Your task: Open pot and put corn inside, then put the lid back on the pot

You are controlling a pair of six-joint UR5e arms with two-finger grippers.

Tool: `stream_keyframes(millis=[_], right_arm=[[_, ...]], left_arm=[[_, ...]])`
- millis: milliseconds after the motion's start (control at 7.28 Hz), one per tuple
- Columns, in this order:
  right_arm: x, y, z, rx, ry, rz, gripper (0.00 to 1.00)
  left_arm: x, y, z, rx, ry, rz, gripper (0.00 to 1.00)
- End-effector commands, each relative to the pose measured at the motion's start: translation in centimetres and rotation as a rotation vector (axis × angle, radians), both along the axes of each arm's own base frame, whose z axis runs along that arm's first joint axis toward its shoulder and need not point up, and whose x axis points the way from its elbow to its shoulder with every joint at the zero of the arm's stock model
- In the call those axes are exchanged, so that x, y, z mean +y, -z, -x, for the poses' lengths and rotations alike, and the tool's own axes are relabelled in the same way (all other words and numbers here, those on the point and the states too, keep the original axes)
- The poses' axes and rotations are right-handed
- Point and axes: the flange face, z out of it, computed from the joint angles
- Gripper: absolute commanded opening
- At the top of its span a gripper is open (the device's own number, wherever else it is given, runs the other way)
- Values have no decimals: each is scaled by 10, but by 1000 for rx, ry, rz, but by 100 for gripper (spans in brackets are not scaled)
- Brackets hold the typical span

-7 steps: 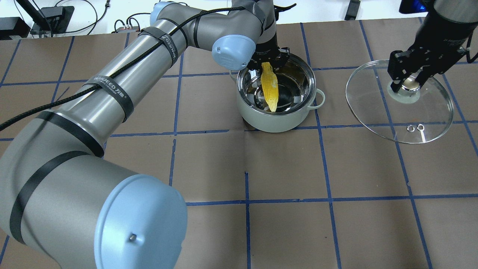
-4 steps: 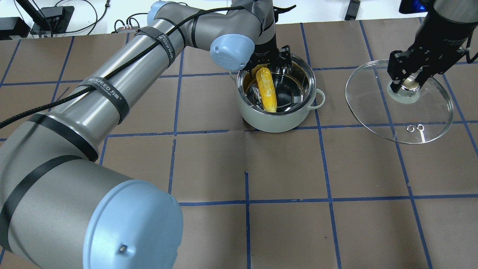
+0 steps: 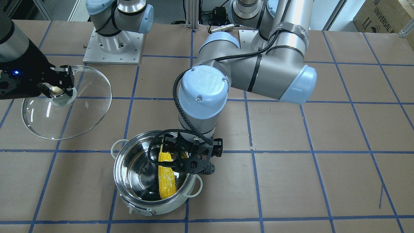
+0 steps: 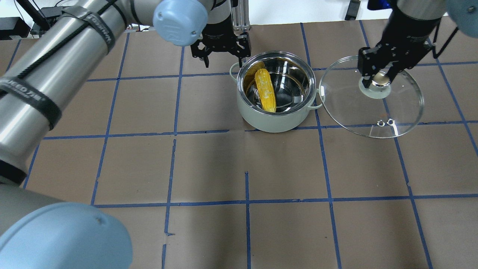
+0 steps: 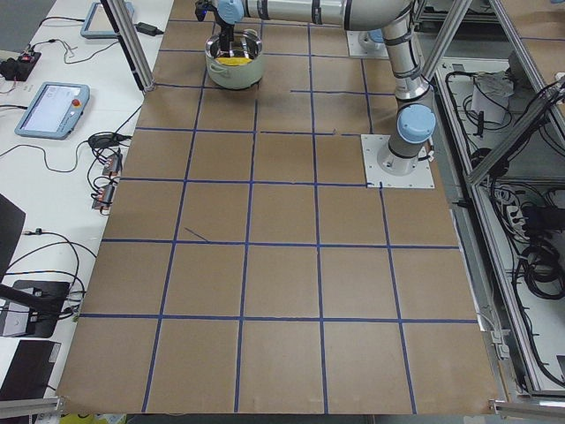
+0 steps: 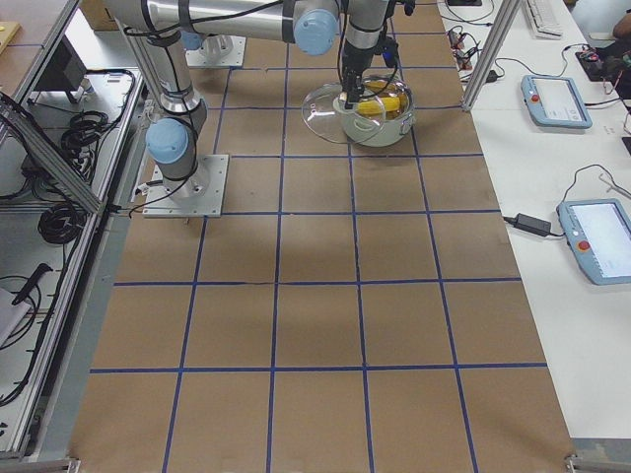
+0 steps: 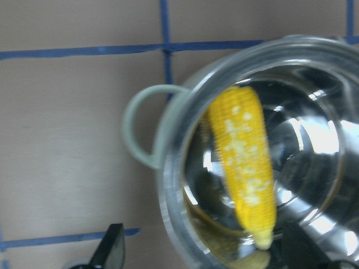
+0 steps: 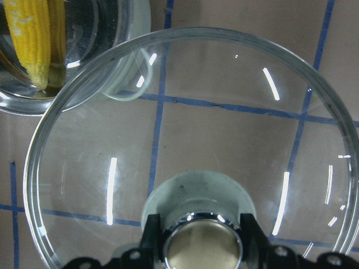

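Note:
The steel pot (image 4: 276,121) stands uncovered at the table's far middle. The yellow corn (image 4: 265,90) lies inside it, leaning on the wall at its left side. It also shows in the front view (image 3: 166,178) and the left wrist view (image 7: 244,168). My left gripper (image 4: 223,59) is open and empty, raised beside the pot's rim (image 7: 168,190) at the left handle. My right gripper (image 4: 377,76) is shut on the knob (image 8: 202,246) of the glass lid (image 4: 373,112). It holds the lid in the air just right of the pot, its edge near the pot's right handle.
The table is brown paper with a blue tape grid (image 4: 246,201). My left arm (image 4: 56,74) stretches across the left half. The right arm's base plate (image 3: 111,48) sits at the robot's side of the table. Cables and boxes lie beyond the far edge (image 4: 48,18).
My left gripper let go of the corn, which dropped to lie in the pot, then drew up and back to the left. My right gripper carried the lid leftward toward the pot.

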Motion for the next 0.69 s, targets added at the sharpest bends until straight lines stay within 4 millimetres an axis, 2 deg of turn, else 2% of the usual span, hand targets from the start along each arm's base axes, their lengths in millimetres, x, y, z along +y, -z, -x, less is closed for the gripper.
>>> stream_keyframes(millis=[0, 137, 275, 412, 550], right_arm=[[-38, 25, -99, 6, -104, -7, 31], [-65, 38, -134, 3, -153, -7, 31], [-90, 49, -155, 2, -181, -3, 31], [-110, 59, -171, 2, -198, 2, 32], [-116, 67, -186, 9, -219, -7, 32]], left_arm=[[44, -40, -97, -22, 20, 11, 100], [71, -58, -133, -19, -5, 25, 100], [92, -69, -149, -22, -5, 51, 100], [97, -81, -165, -23, -34, 64, 100], [102, -92, -165, -22, -36, 81, 100]])
